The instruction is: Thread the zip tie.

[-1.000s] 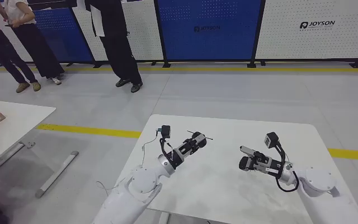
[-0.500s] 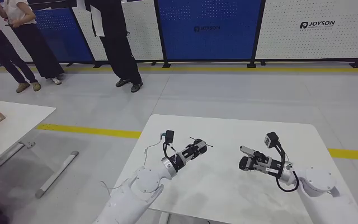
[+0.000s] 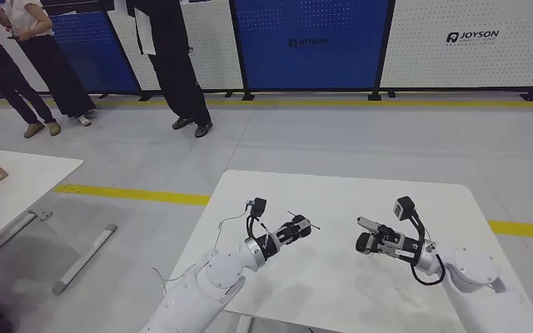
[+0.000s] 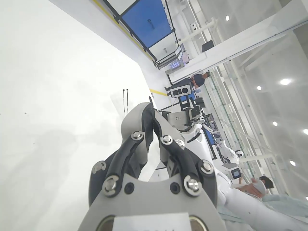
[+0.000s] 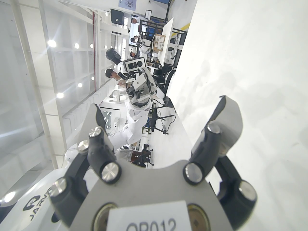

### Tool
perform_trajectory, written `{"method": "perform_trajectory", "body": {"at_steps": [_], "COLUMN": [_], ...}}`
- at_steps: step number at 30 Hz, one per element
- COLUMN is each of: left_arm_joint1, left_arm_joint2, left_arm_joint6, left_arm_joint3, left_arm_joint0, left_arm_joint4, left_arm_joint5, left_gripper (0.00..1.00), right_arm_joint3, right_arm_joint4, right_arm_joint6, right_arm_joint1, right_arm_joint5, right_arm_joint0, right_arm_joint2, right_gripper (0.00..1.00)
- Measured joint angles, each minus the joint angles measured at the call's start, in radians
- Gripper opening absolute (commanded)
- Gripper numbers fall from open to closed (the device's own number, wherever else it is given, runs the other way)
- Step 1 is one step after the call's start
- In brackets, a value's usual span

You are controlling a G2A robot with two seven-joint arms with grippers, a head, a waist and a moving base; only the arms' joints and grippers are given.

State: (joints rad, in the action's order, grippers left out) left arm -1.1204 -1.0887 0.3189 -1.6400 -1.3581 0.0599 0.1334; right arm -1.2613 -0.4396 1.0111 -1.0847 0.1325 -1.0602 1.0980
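Carrying the zip tie [image 3: 315,226] with it, the left end effector [image 3: 301,225] has slid toward the near edge of the surface [image 3: 375,196] and a little closer to the right end effector [image 3: 365,235], which has not shifted. That narrows the gap between the two, so I judge this to be the approach before a two-handed threading, and the threading itself looks not yet begun. Its fingers are pinched tight on the tie, which sticks out to both sides of them above the left half of the surface. From the wrist, two thin dark lines show just past the fingertips, possibly the tie and its shadow. The left arm [image 3: 237,258] reaches out from the near left corner, low and nearly level. Opposite, the right end effector is spread wide and holds nothing, pointing toward the left one.
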Motion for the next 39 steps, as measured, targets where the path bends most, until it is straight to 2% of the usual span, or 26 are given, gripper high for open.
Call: {"method": "perform_trajectory", "body": {"at_steps": [4,8,11,14,15,16,26,29,33,36,39], "left_arm_joint1": [0.0,0.0,0.0,0.0,0.0,0.0,0.0,0.0,0.0,0.0,0.0], "left_arm_joint2": [0.0,0.0,0.0,0.0,0.0,0.0,0.0,0.0,0.0,0.0,0.0], "left_arm_joint6": [0.0,0.0,0.0,0.0,0.0,0.0,0.0,0.0,0.0,0.0,0.0], "left_arm_joint3": [0.0,0.0,0.0,0.0,0.0,0.0,0.0,0.0,0.0,0.0,0.0], "left_arm_joint0": [0.0,0.0,0.0,0.0,0.0,0.0,0.0,0.0,0.0,0.0,0.0], "left_arm_joint4": [0.0,0.0,0.0,0.0,0.0,0.0,0.0,0.0,0.0,0.0,0.0], "left_arm_joint5": [0.0,0.0,0.0,0.0,0.0,0.0,0.0,0.0,0.0,0.0,0.0], "left_gripper": [0.0,0.0,0.0,0.0,0.0,0.0,0.0,0.0,0.0,0.0,0.0], "right_arm_joint3": [-0.024,-0.05,-0.076,-0.082,-0.085,-0.086,-0.091,-0.142,-0.2,-0.191,-0.136], "right_arm_joint4": [0.041,0.078,0.148,0.28,0.335,0.363,0.356,0.483,0.677,0.773,0.84], "right_arm_joint6": [-0.008,-0.011,-0.016,-0.007,-0.035,-0.055,-0.064,-0.067,0.008,0.061,0.109], "right_arm_joint1": [0.009,0.029,0.042,0.051,0.051,0.051,0.052,0.061,0.069,0.061,0.045], "right_arm_joint5": [-0.004,-0.011,-0.026,-0.109,-0.151,-0.166,-0.169,-0.221,-0.295,-0.313,-0.313], "right_arm_joint0": [-0.005,-0.013,-0.01,0.026,0.04,0.044,0.044,0.065,0.114,0.167,0.235], "right_arm_joint2": [0.024,0.099,0.136,0.131,0.124,0.122,0.121,0.113,0.073,0.003,-0.08], "right_gripper": [1.0,1.0,1.0,1.0,1.0,1.0,1.0,1.0,1.0,1.0,1.0]}}
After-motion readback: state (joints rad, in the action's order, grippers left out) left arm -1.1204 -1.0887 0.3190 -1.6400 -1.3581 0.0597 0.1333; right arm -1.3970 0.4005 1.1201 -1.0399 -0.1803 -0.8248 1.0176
